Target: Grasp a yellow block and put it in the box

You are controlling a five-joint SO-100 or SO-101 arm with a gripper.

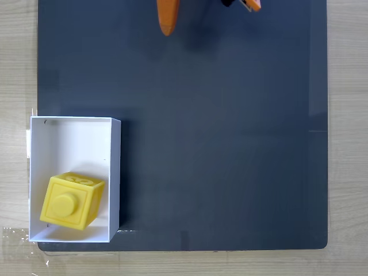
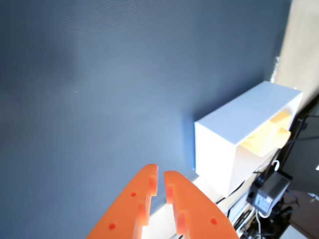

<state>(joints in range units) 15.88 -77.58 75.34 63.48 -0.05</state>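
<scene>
The bright yellow plastic block (image 1: 72,201), a glossy cube with one round raised stud set inside a square rim, is lying inside the white rectangular open-topped box (image 1: 114,172) in the fixed view; it is sitting tilted, its studded face turned up and a little toward 7 o'clock, filling the part of the interior toward 6 o'clock and leaving plain white floor showing toward 12 o'clock; the box's walls are looking thin and smooth, with crisp straight edges, and the box itself is resting at about 8 o'clock on the dark grey matte mat (image 1: 230,144), whose surface is showing a fine woven grain in the wrist view (image 2: 99,84); the mat's corners are rounded, and pale wood-grain tabletop (image 1: 348,172) is framing it. In the wrist view the box (image 2: 234,149) is standing at about 3 o'clock, a yellow patch (image 2: 266,137) of the block glowing inside its open side. The smooth orange plastic gripper (image 2: 161,175) is entering that view from 6 o'clock; its two tapering fingers are lying nearly pressed together, a narrow slit between the tips, pinching nothing; in the fixed view an orange rounded fingertip (image 1: 167,17) is poking in at 12 o'clock, well apart from the box.
</scene>
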